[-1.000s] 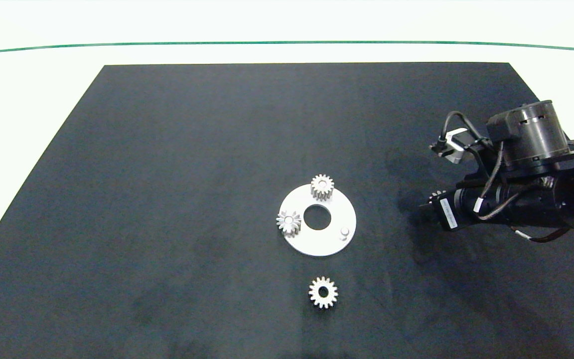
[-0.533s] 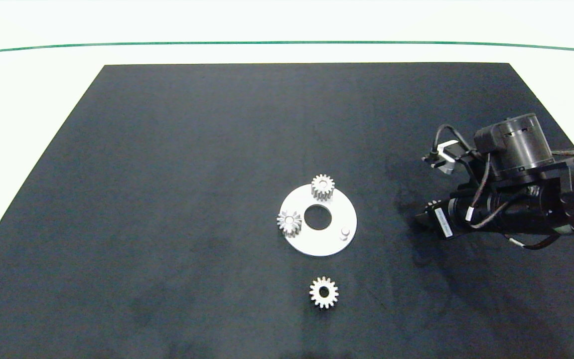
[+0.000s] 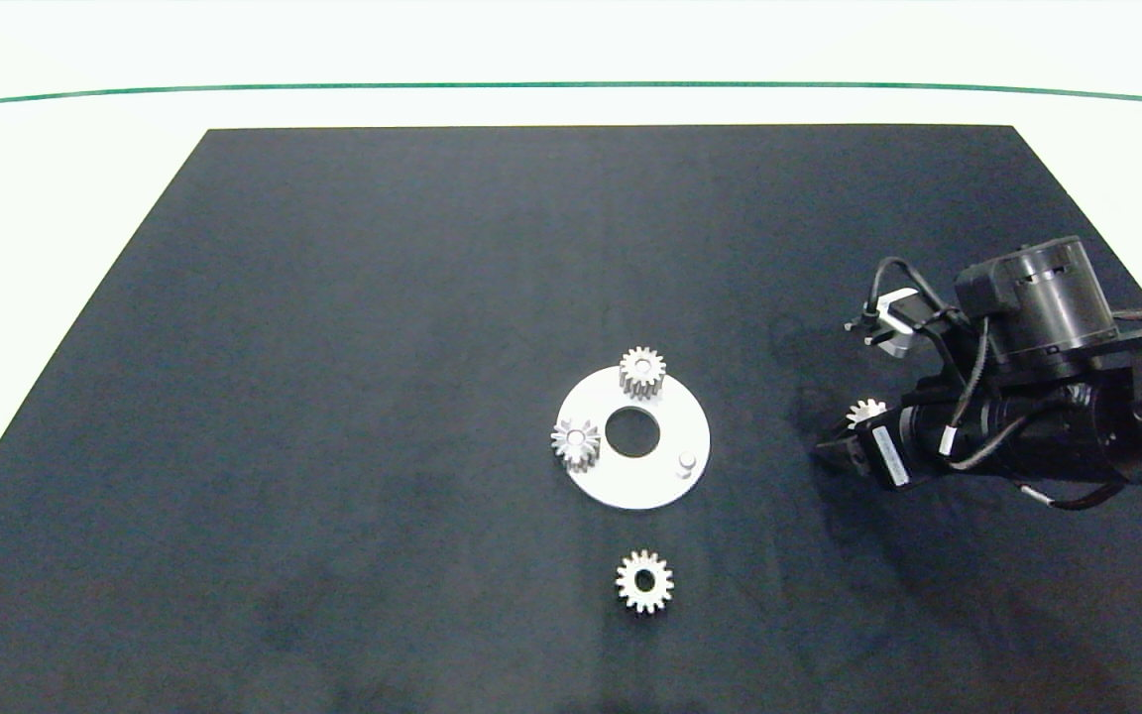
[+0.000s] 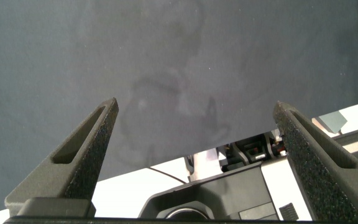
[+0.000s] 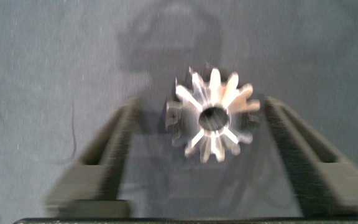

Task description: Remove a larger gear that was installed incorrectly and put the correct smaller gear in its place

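Head view: white disc plate (image 3: 636,486) sits mid-bench on the black mat (image 3: 383,297). Two small gears stand on it, one at the far rim (image 3: 641,372), one at the left rim (image 3: 574,442); a bare peg (image 3: 686,461) stands at the plate's right side. The smaller gear (image 3: 643,581), short blunt teeth and round bore, lies flat on the mat just in front of the plate, apart from it.

The right arm comes in from the right edge, well clear of the plate. Here the right tool (image 3: 844,436) is mostly hidden under the wrist; only a toothed edge of the larger gear (image 3: 865,411) shows beside it.

Right wrist view gives what the head view hides: the larger gear (image 5: 213,115), silvery, long pointed star-like teeth, dark flanks, small centre hole, lies between the right tool's (image 5: 197,152) two fingers. Fingers stand wide apart, a gap on each side of the gear, neither touching it. Gear appears to rest on the mat; picture is blurred.

Left wrist view: left tool (image 4: 194,134) has its fingers spread wide, nothing between them, above the mat edge; this arm is out of the head view
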